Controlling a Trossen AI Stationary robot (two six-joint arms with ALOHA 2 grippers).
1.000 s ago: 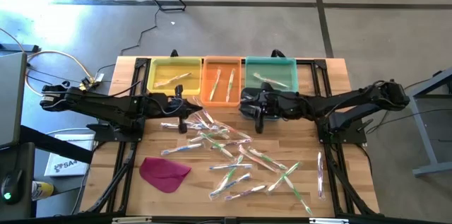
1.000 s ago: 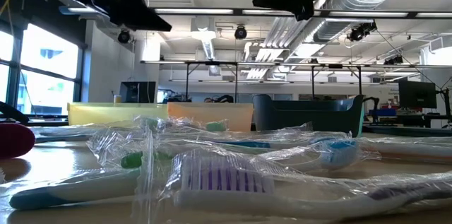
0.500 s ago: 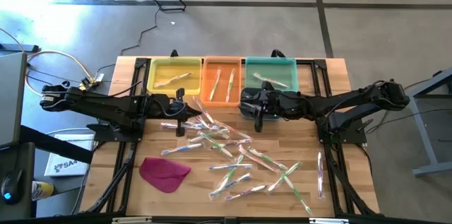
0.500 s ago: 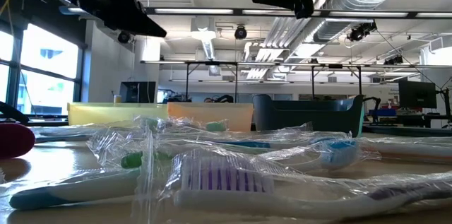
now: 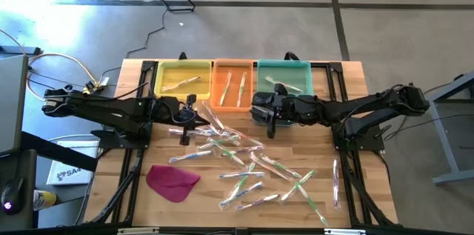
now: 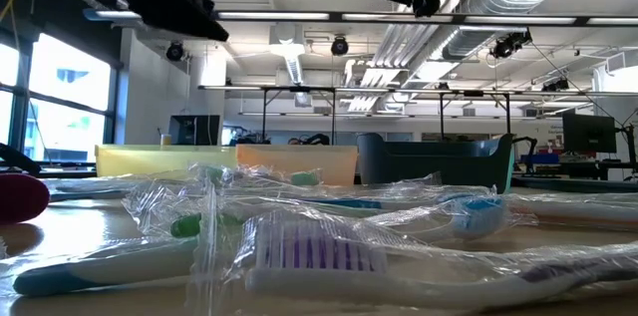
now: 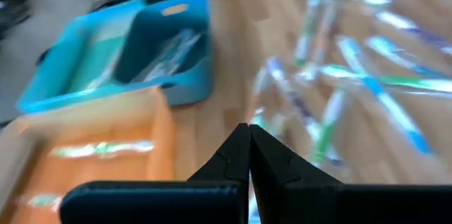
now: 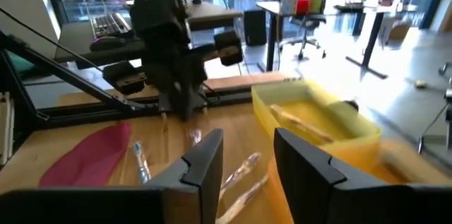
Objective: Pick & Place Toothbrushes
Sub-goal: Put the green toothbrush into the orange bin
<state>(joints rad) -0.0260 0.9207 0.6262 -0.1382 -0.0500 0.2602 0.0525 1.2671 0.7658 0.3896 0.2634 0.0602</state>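
Note:
Several wrapped toothbrushes [image 5: 241, 157] lie scattered on the wooden table, with one off to the right [image 5: 335, 181]; the low view shows them close up [image 6: 309, 251]. My left gripper [image 5: 195, 110] hangs shut over the pile's far left end. In the left wrist view its fingertips [image 7: 248, 133] meet with nothing showing between them. My right gripper [image 5: 255, 110] hovers open in front of the orange bin [image 5: 232, 85] and the teal bin [image 5: 283, 79], and the gap between its fingers [image 8: 247, 164] is empty.
A yellow bin [image 5: 180, 81], the orange bin and the teal bin stand in a row along the far edge, each with toothbrushes inside. A flat magenta piece [image 5: 172, 181] lies near the front left. Black frame rails run along both table sides.
My left gripper has tipped its fingers up a little and rolled slightly. It has stayed shut over the same spot. The toothbrushes on the table lie as before.

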